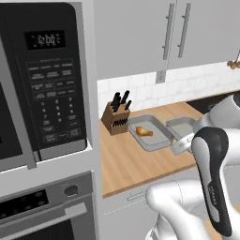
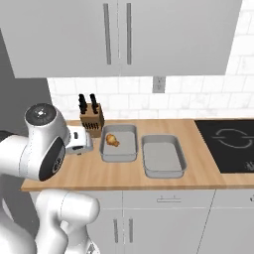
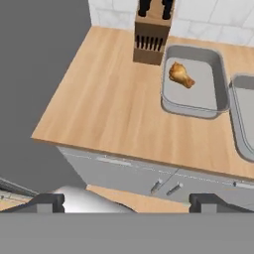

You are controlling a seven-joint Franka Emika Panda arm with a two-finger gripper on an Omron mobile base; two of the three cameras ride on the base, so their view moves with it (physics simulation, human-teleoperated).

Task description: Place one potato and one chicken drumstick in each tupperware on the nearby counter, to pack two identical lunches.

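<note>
- The jaws of the gripper (image 3: 126, 201) stand wide apart and hold nothing; in the hand view the two finger tips rise at the bottom, well short of the table (image 3: 114, 109) edge and out over the cabinet fronts below it.
- Landmark: the knife block (image 2: 91, 119) at the back of the table; the first tupperware (image 2: 119, 144) lies just beside it on the cooktop side, its long axis running from the wall toward the table's front edge.
- From the jaws, that tray lies ahead and toward the cooktop side, past the bare wood in front of the knife block.
- Inside it rests one chicken drumstick (image 2: 112, 141), in the half nearest the knife block and the wall; no potato lies with it.
- The second tupperware (image 2: 163, 156) sits just beside the first, farther from the knife block toward the cooktop (image 2: 229, 144); it looks empty.
- No potato and no second drumstick can be seen on the table near the knife block, so the next fetch likely lies elsewhere; I judge one of the four placements done.
</note>
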